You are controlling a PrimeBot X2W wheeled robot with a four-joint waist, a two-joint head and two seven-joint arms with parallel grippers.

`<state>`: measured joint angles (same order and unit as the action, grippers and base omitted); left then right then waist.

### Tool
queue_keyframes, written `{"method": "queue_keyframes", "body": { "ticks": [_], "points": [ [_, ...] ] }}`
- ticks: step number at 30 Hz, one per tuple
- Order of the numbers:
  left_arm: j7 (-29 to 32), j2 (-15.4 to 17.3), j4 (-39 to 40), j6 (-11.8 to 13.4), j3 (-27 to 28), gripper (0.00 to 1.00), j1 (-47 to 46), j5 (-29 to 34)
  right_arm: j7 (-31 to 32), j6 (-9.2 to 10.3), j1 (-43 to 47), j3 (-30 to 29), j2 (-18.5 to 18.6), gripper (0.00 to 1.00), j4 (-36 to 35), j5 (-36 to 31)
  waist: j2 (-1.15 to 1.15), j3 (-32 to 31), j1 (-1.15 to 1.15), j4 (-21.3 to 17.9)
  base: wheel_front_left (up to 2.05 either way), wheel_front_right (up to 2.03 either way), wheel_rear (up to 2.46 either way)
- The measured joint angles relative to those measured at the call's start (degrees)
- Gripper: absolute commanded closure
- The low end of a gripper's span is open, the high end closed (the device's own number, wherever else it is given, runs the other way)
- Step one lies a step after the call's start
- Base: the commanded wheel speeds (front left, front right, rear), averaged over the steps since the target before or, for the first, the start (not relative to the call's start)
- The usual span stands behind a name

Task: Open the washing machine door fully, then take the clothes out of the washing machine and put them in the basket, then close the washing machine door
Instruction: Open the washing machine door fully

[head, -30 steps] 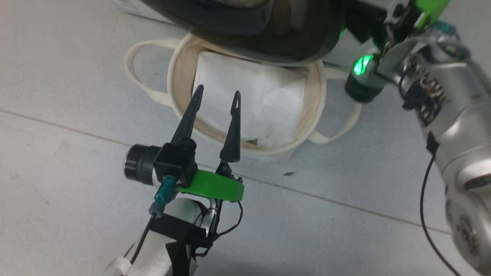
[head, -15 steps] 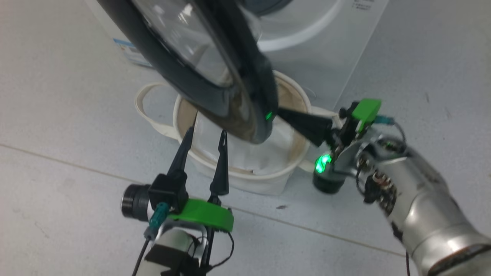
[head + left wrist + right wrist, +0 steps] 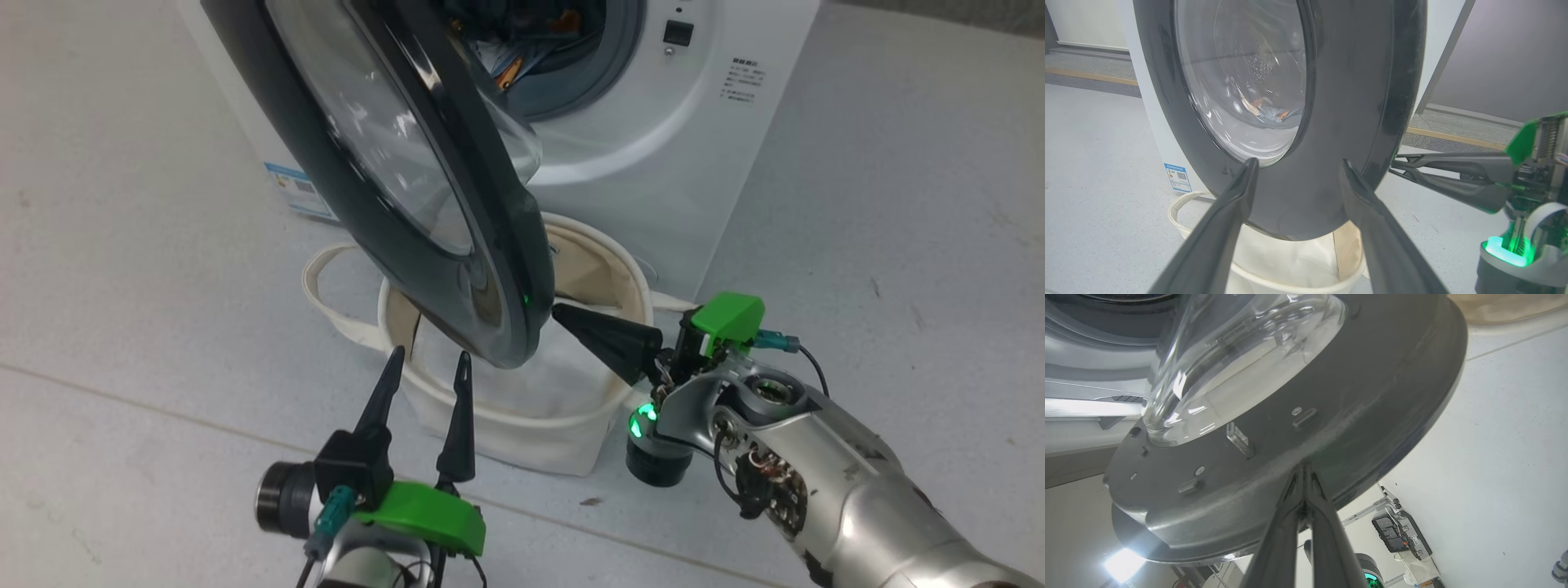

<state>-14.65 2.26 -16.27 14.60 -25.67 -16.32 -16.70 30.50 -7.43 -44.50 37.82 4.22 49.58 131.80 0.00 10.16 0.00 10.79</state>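
- left gripper [image 3: 431, 356]: two long, dark, tapering fingers, each with a small slot near its pointed tip.
- green bracket [image 3: 424, 514] of curved plastic at the fingers' base, beside a black camera block [image 3: 353, 467].
- dark lens barrel [image 3: 282, 498] with a silvery ring; a teal connector [image 3: 328, 508] with a black lead [image 3: 306, 567] below it.
- right gripper [image 3: 558, 310]: dark fingers too, broad at the root and narrowing to a point.
- green cap [image 3: 729, 317] at its wrist, and a teal plug [image 3: 771, 340] trailing a thin black cable [image 3: 819, 376].
- glowing green ring [image 3: 638, 423] above a round black housing [image 3: 657, 465].
- silver forearm [image 3: 849, 490] of glossy metal, with an open recess showing red and white wires [image 3: 767, 486].
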Motion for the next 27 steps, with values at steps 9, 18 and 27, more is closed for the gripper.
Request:
{"method": "queue_keyframes", "body": {
  "ticks": [9, 18, 27],
  "points": [
    [0.0, 0.1, -1.1, -0.6, 1.1, 0.0, 2.6, 0.6, -13.4, 0.0, 5.8, -1.4, 7.2, 1.0, -14.6, -14.9, 0.0, -4.0, 0.0, -1.8, 0.0, 0.0, 0.0],
    [0.0, 0.2, -1.5, -1.3, 3.1, 0.0, 5.0, 1.1, -42.2, 0.0, 15.8, 5.5, 17.6, 1.0, -35.4, -56.2, 0.0, -7.5, 0.0, -4.5, 0.0, 0.0, 0.0],
    [0.0, 0.3, -1.5, -1.9, 4.2, 0.0, 6.9, 1.5, -44.8, 0.0, 29.0, -18.5, 12.0, 0.0, -34.1, -87.9, 0.0, -9.1, 0.0, -6.2, 0.0, 0.0, 0.0]
  ]
}}
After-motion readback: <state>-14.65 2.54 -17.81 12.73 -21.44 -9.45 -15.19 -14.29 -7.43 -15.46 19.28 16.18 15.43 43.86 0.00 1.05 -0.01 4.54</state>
